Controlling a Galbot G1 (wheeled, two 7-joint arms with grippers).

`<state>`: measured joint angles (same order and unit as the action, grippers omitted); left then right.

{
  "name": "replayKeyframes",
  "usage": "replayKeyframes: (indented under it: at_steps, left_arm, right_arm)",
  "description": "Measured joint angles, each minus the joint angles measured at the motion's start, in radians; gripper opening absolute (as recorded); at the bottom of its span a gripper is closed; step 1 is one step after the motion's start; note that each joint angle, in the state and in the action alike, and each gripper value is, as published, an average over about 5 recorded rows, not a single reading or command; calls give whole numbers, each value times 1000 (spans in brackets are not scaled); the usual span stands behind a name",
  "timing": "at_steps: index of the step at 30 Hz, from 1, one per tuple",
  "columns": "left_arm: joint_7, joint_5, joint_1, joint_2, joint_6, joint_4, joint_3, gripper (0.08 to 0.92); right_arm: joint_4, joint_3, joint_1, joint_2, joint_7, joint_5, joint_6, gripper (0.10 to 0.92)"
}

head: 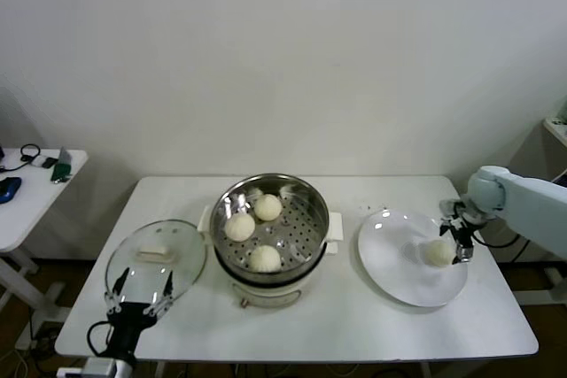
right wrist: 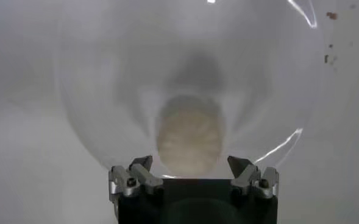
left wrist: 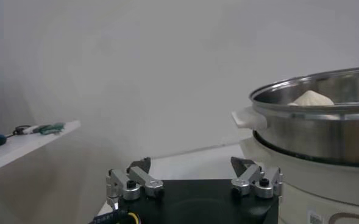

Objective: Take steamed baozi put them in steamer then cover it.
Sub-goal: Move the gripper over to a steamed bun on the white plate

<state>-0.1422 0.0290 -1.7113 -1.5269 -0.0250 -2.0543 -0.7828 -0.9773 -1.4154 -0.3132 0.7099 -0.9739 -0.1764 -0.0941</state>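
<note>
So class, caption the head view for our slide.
Right gripper open at last baozi on plate; three already in steamer.

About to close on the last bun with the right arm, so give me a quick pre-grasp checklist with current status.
1. Right tool open around the last baozi: ok, fingers spread either side in the wrist view.
2. Bun centred between the fingers: ok in the right wrist view.
3. Fingertips clear of the plate: cannot tell.
4. Room in the steamer: ok, three buns inside, right side of the perforated floor free.
5. Cover off and out of the path: ok, lying on the table left of the steamer.
6. Left tool out of the way: ok, open at the cover's near edge.
</note>
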Motion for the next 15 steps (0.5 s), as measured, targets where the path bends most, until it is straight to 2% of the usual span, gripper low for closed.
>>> replayKeyframes:
  at_steps: [9, 15]
  left_arm:
    - [1, -2, -3, 0, -1, -2, -2, 823]
    - [1, -3, 0, 0, 0, -2, -1, 823]
  right_arm:
    - [11, 25, 37, 7, 0, 10, -2, 820]
    - [26, 38, 39, 14, 3, 8, 0, 734]
